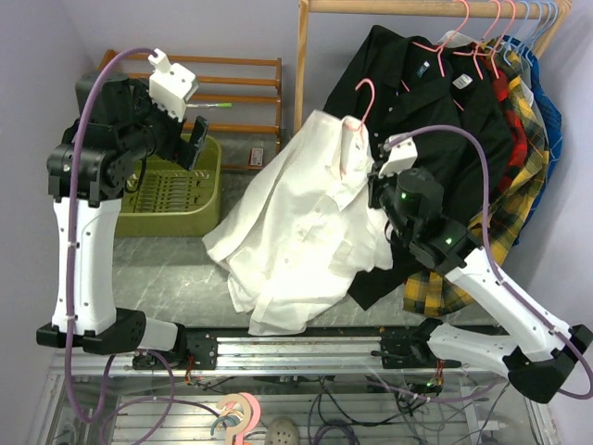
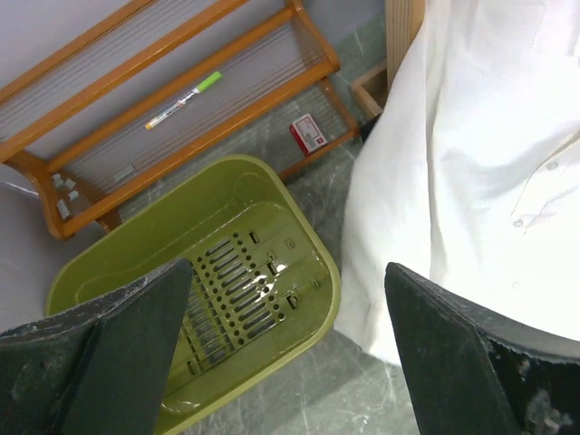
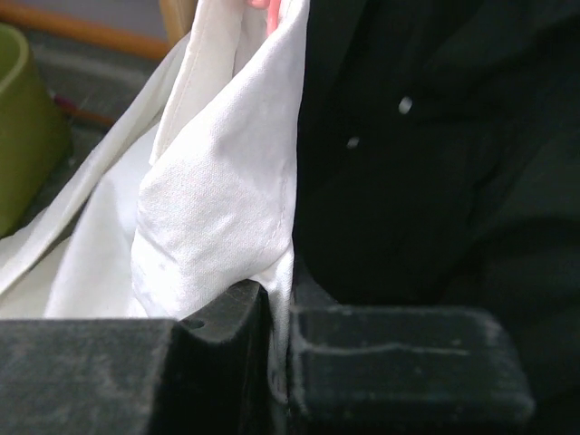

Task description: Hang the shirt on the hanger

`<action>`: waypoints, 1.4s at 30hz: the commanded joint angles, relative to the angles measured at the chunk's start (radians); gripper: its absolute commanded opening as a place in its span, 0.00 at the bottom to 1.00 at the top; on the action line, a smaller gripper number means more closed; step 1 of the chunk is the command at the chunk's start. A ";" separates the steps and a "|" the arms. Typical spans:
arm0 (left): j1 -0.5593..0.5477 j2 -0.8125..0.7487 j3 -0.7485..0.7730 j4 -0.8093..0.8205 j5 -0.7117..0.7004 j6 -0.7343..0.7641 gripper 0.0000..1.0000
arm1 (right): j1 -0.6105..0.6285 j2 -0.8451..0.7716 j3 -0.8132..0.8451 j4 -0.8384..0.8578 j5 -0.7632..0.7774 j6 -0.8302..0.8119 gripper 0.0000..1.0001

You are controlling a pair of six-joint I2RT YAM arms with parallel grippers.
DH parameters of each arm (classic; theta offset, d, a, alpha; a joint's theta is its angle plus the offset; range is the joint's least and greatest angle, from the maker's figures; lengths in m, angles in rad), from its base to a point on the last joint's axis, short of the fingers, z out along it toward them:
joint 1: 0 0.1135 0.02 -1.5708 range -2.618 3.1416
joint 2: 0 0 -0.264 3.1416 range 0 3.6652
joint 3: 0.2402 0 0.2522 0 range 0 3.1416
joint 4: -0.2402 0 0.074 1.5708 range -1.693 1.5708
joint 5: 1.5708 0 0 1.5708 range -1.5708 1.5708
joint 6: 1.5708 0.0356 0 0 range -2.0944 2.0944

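The white shirt hangs draped from the pink hanger, and its lower part lies crumpled on the table. Only the hanger's hook and neck show above the collar. My right gripper is shut on a fold of the shirt near the collar, with fabric pinched between the jaws. A pink bit of the hanger shows at the top of the right wrist view. My left gripper is open and empty, raised over the green basket, left of the shirt.
A black shirt and a yellow plaid shirt hang from the wooden rail at the right, with pink and light blue hangers. A wooden rack stands behind the basket, with a marker and a small red box.
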 commanded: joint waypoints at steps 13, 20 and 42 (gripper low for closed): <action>0.033 -0.048 -0.052 -0.088 0.066 -0.079 0.99 | -0.149 0.250 0.581 0.003 0.012 -0.315 0.00; 0.047 -0.047 -0.056 -0.093 0.125 -0.076 0.99 | -0.261 0.435 0.857 -0.146 -0.082 -0.300 0.00; 0.077 -0.061 -0.112 -0.078 0.149 -0.071 1.00 | -0.368 0.613 0.921 -0.178 -0.255 -0.139 0.01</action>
